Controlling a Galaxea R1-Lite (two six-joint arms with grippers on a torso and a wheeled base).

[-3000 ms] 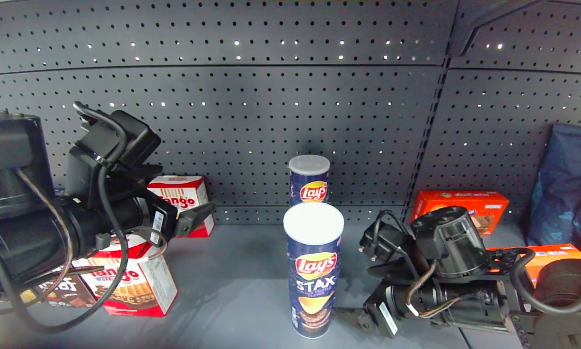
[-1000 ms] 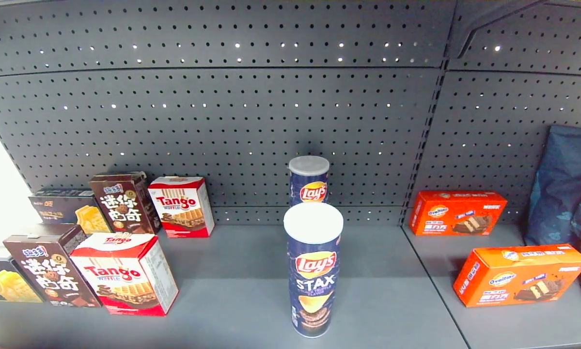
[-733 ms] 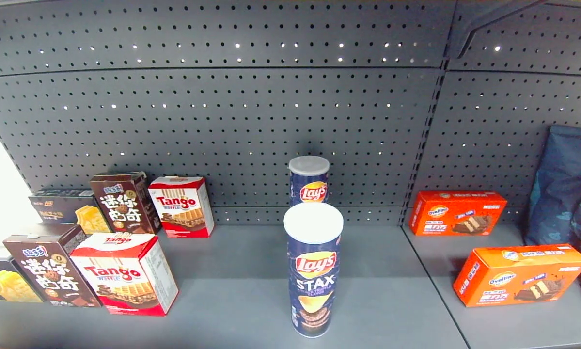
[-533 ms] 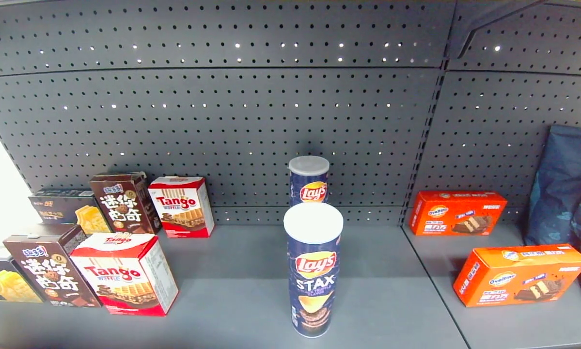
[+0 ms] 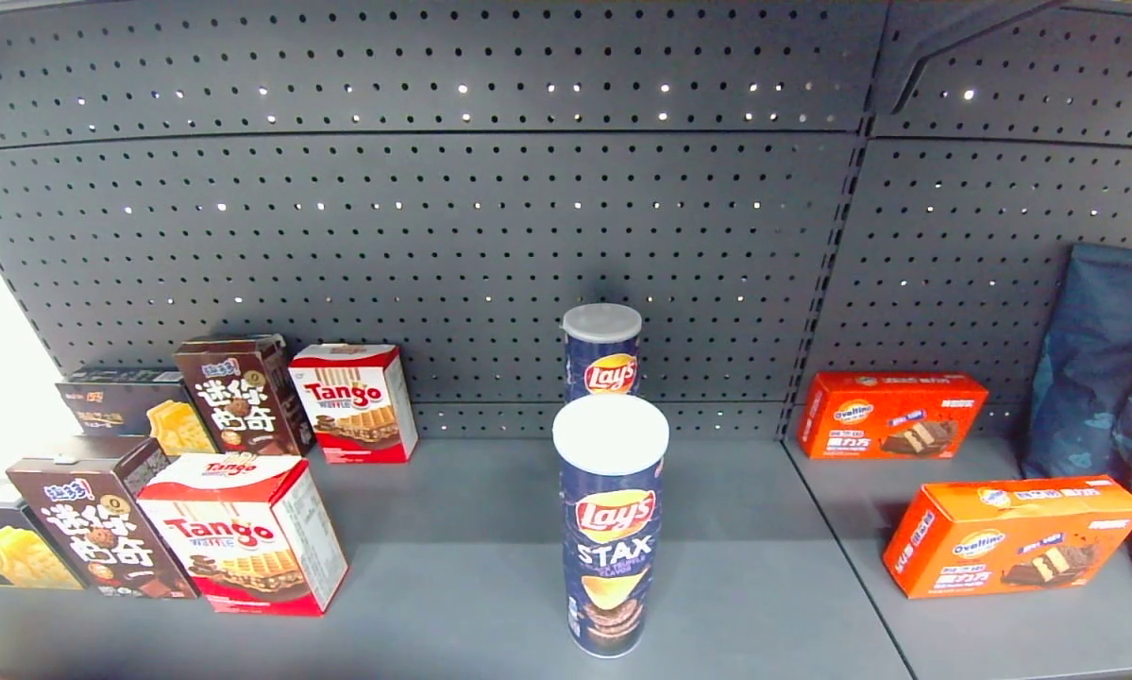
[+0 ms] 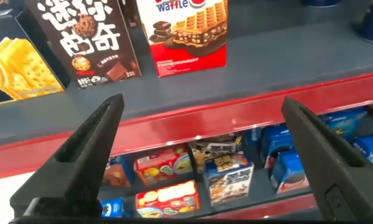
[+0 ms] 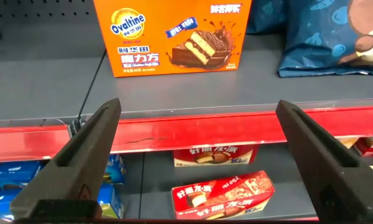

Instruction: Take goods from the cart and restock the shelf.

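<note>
Two dark blue chip cans stand in line on the grey shelf (image 5: 452, 529), the front can (image 5: 611, 529) near the edge and the back can (image 5: 602, 351) by the pegboard. My left gripper (image 6: 202, 155) is open and holds nothing, hanging in front of the shelf's red edge strip (image 6: 236, 121) below the red-and-white wafer box (image 6: 189, 31) and a dark brown cookie box (image 6: 87, 37). My right gripper (image 7: 199, 155) is also open and holds nothing, facing the red edge strip (image 7: 205, 130) under an orange chocolate box (image 7: 171, 34).
On the shelf's left stand wafer boxes (image 5: 244, 534), brown cookie boxes (image 5: 98, 524) and cracker boxes (image 5: 13, 548). Two orange boxes (image 5: 1009, 534) and dark blue bags (image 5: 1108, 368) sit on the right. A lower shelf carries more boxed goods (image 7: 221, 193) and packets (image 6: 224, 177).
Three seconds ago both arms filled the shelf front in the head view; they have since drawn back out of it. Over the last second nothing on the shelf has moved.
</note>
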